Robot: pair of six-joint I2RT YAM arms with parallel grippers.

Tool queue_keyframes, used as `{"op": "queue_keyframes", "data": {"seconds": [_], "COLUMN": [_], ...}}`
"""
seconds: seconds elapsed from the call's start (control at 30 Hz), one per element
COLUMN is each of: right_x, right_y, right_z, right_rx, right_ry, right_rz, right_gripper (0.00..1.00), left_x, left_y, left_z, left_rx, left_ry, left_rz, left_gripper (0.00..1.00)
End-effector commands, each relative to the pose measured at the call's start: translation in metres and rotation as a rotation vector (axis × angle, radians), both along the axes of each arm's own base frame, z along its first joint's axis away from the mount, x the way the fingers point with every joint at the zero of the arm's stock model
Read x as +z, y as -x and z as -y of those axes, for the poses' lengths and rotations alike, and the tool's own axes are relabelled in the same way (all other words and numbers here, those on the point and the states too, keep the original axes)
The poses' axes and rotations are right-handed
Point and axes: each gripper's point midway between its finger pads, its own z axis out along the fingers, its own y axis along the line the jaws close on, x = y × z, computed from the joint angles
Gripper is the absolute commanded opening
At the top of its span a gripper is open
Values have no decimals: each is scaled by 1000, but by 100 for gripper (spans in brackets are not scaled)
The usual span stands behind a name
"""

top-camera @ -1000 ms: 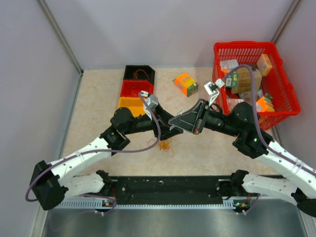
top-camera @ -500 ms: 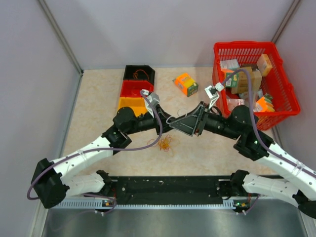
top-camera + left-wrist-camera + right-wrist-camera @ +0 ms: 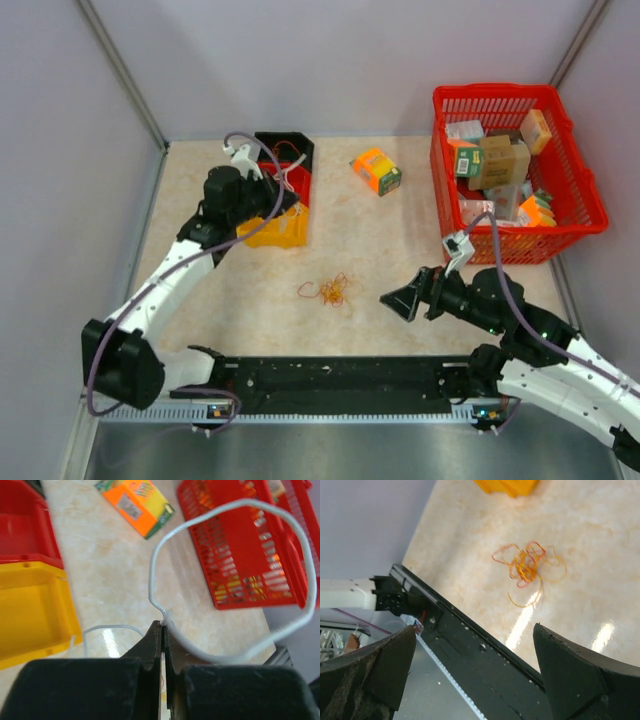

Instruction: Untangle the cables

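The cables [image 3: 328, 291] lie as a small orange, yellow and reddish clump on the table; the right wrist view shows the cables [image 3: 525, 565] ahead of the jaws. One white cable [image 3: 151, 585] is out of the clump. My left gripper [image 3: 164, 625] is shut on it at its very tips, and the loop arcs up in front of the camera. From above, the left gripper [image 3: 288, 197] hangs over the red and yellow bins. My right gripper [image 3: 400, 298] stands wide open and empty, to the right of the clump and apart from it; in its own view the right gripper [image 3: 475, 670] is over the table's front rail.
Black bin [image 3: 283, 148], red bin [image 3: 262, 178] and yellow bin [image 3: 275, 228] stand in a row at the back left. An orange box [image 3: 376, 171] lies at the back middle. A red basket [image 3: 575, 215] of small boxes fills the back right. A black rail [image 3: 340, 375] runs along the near edge.
The left gripper shut on the white cable and swung back-left from the centre to over the bins. The right gripper opened and drew back to the near right. The clump stayed on the table.
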Motion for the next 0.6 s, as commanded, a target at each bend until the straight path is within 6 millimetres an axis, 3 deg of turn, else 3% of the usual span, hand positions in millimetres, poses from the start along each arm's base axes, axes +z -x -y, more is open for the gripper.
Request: {"op": "queue_keyframes", "data": {"seconds": [0.0,0.1,0.2,0.3,0.4,0.47,0.57], "right_x": [-28,-24,-13,-7,-5,-6,-9], "right_y": [8,10,11,12,14,15,15], "right_z": [4,5,8,10,11,12,12], "right_rx": [-5,-8,-6,-7,-9,-10,-12], "right_ry": [9,-15,-37,-56,-75,-83,-81], "right_rz": [-84,-80,-54,-47,-48,-53,-58], "right_gripper": [99,99,99,99,99,99,99], "left_x": [11,12,-7,-12,-21,-31,-28], "left_y": [-49,-98,-142,-182,-210,-217,-232], "left_z": [-14,-27,-48,-65,-76,-80,-82], "left_rx": [55,133,244,304,337,339,326], "left_ry": [141,224,271,296,286,292,316], "left_rz": [-164,-185,-260,-260,-257,-298,-259], "left_gripper": [0,0,0,0,0,0,0]}}
